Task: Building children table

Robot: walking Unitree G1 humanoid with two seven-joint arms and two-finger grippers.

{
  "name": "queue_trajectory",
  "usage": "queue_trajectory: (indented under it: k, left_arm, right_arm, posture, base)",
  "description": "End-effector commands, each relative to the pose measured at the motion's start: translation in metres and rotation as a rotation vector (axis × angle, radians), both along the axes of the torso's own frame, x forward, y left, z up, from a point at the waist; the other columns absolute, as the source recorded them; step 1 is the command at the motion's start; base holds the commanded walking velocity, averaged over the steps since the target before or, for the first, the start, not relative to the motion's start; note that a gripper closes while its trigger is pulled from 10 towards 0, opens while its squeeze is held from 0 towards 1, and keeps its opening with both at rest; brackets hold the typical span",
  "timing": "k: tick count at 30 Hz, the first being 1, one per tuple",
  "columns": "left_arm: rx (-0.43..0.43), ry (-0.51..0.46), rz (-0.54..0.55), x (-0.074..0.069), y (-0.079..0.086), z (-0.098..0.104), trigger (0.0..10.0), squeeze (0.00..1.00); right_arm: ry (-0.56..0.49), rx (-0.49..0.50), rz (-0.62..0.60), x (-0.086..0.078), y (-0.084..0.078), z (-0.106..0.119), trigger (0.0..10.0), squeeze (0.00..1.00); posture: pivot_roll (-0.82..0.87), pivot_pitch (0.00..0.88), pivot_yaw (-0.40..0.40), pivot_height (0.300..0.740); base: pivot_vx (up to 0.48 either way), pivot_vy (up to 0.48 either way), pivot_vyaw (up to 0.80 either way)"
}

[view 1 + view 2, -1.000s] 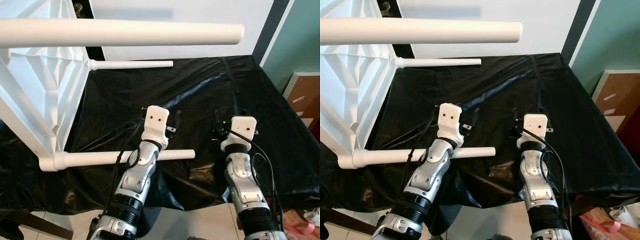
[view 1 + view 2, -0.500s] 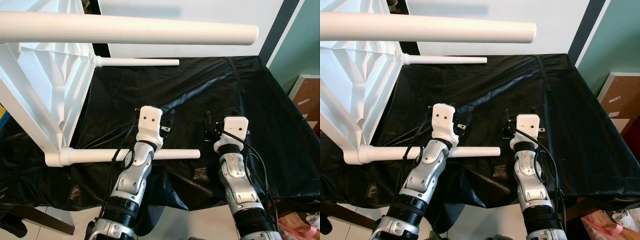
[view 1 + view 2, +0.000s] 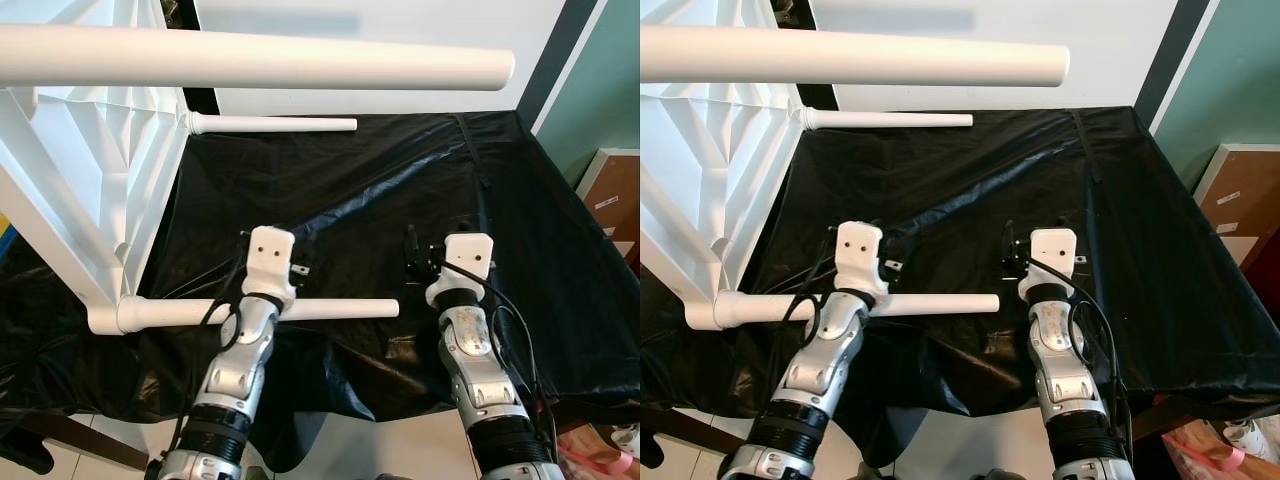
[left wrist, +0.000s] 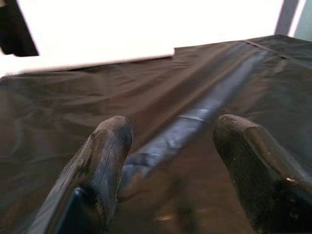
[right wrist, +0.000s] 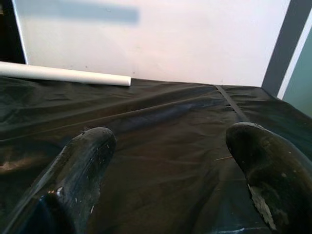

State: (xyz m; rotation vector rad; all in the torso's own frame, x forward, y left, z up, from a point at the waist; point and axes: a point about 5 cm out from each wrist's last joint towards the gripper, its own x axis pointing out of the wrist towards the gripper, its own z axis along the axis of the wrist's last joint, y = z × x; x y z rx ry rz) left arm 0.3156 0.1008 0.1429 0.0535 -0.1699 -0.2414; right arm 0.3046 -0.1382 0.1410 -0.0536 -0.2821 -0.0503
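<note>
Left eye view, progress: the white top [image 3: 70,190] stands on its side at the left edge of the black-covered table [image 3: 560,270], with three legs fitted and sticking out to the right; I'd say the build is nearly done, a fourth leg may remain but that corner is out of sight.
Left eye view, legs: three counted: top leg [image 3: 250,68], far leg [image 3: 270,124], near leg [image 3: 320,309].
Left eye view, arms: two; the left arm crosses over the near leg, the right arm stands beside that leg's free end.
Right eye view: same scene, same count, the near leg lying along the table's front edge.
Left wrist view: left hand [image 4: 170,146] released, fingers spread over a ridge in the black cover [image 4: 204,107], grasping nothing.
Right wrist view: right hand [image 5: 168,161] released and empty above the cover; far leg's tip ahead near the wall [image 5: 146,44].
</note>
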Motion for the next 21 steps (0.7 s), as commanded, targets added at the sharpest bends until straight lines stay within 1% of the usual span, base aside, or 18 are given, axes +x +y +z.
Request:
queue_trajectory:
  k: [1, 3, 6, 12, 17, 20, 21]
  left_arm:
    - [-0.012, 0.012, 0.022, -0.002, 0.003, -0.004, 10.0, 0.00]
    - [-0.029, 0.024, 0.044, -0.004, 0.009, -0.006, 10.0, 0.00]
    - [-0.032, 0.030, 0.042, -0.005, 0.010, -0.006, 10.0, 0.00]
    - [-0.057, 0.065, 0.012, -0.008, 0.006, -0.007, 10.0, 0.00]
    - [-0.077, 0.076, -0.035, -0.009, 0.001, -0.008, 10.0, 0.00]
    - [-0.080, 0.078, -0.034, -0.008, 0.001, -0.008, 10.0, 0.00]
    - [-0.102, 0.078, -0.020, -0.007, 0.003, -0.007, 10.0, 0.00]
  right_arm:
    - [0.009, 0.003, 0.005, -0.002, 0.000, -0.001, 10.0, 0.00]
    - [0.017, 0.007, 0.021, -0.004, 0.001, -0.005, 10.0, 0.00]
    - [0.020, 0.005, 0.028, -0.005, 0.001, -0.006, 10.0, 0.00]
    - [0.036, -0.016, 0.037, -0.007, -0.001, -0.011, 10.0, 0.00]
    - [0.046, -0.023, 0.027, -0.005, -0.002, -0.012, 10.0, 0.00]
    - [0.040, -0.027, 0.032, -0.004, 0.000, -0.010, 10.0, 0.00]
    - [0.035, -0.031, 0.036, -0.005, 0.001, -0.009, 10.0, 0.00]
  posture:
    - [-0.08, 0.061, -0.028, 0.740]
    - [-0.07, 0.056, -0.020, 0.740]
    - [-0.06, 0.054, -0.017, 0.740]
    - [-0.06, 0.054, -0.009, 0.740]
    - [-0.06, 0.053, -0.027, 0.740]
    - [-0.06, 0.056, -0.028, 0.740]
    - [-0.06, 0.060, -0.025, 0.740]
  base:
    - [0.000, 0.000, 0.00]
    - [0.000, 0.000, 0.00]
    - [0.000, 0.000, 0.00]
    - [0.000, 0.000, 0.00]
    - [0.000, 0.000, 0.00]
    - [0.000, 0.000, 0.00]
    - [0.000, 0.000, 0.00]
